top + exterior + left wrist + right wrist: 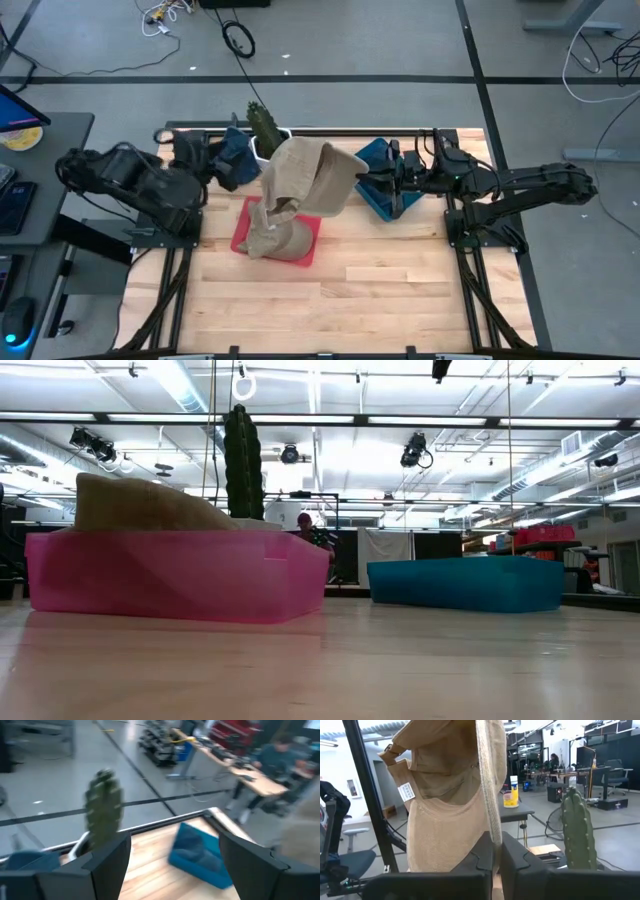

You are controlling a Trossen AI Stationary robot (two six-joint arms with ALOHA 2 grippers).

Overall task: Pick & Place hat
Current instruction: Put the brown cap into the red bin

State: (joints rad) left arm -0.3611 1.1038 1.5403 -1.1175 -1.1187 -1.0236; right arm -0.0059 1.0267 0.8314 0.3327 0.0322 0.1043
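**Right gripper pinches tan hat above the pink bin**

The right gripper (496, 851) is clamped tight on the brim edge of a tan hat (451, 795); its two dark fingers meet on the fabric with no gap between them. In the right wrist view the hat hangs upside-open, crown hollow facing the camera, a white label sewn inside and a strap buckle at the upper edge. From overhead the same hat (310, 178) is held off the table, spread between the two arms, over the far edge of a pink bin (244, 222). A second tan hat (277, 232) lies in that bin, and its rounded top (140, 505) rises above the bin wall (175, 575) in the low view.

The left gripper (175, 865) is spread wide and holds nothing. The left arm (140, 185) is moving over the left side of the wooden table (330, 300).

Farther across the table a blue bin (380, 190) sits under the right arm (520, 185); the low view shows it (465, 583) well apart from the pink one. At the table's far edge stands a green cactus (264, 124), tall and upright behind the pink bin (241, 460), with dark blue cloth (232, 158) just beside it.

Beyond the table, a person (267, 762) sits at a desk in the workshop room.
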